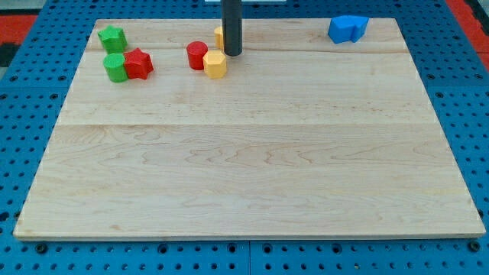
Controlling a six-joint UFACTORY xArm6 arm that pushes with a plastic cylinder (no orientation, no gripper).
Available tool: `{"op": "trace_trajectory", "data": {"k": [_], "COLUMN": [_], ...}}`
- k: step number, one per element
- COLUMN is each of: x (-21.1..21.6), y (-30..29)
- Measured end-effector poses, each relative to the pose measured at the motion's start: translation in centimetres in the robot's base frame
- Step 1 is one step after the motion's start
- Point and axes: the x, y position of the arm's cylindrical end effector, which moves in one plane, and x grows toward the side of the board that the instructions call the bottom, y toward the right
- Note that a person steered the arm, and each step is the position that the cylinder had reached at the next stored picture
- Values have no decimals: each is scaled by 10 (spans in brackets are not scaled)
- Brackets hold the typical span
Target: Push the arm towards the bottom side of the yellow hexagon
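Our tip (bare rod, no jaws) sits just right of yellow hexagon, possibly touching. Approach underway; next we swing below it.

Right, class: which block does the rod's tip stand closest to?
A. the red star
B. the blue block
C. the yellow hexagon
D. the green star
C: my tip sits just up and right of the yellow hexagon, far from the others.

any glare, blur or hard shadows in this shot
Camera view: lighting is soft and even, with no glare on the wooden board; my tip casts only a faint shadow beside the yellow hexagon; block edges look slightly soft, the blue block included.
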Motion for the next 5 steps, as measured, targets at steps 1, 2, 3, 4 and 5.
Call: {"op": "trace_trajectory", "data": {"k": [1, 2, 3, 4, 5], "x": [-4, -15, -30, -28, 15], "y": [6, 17, -5, 15, 77]}}
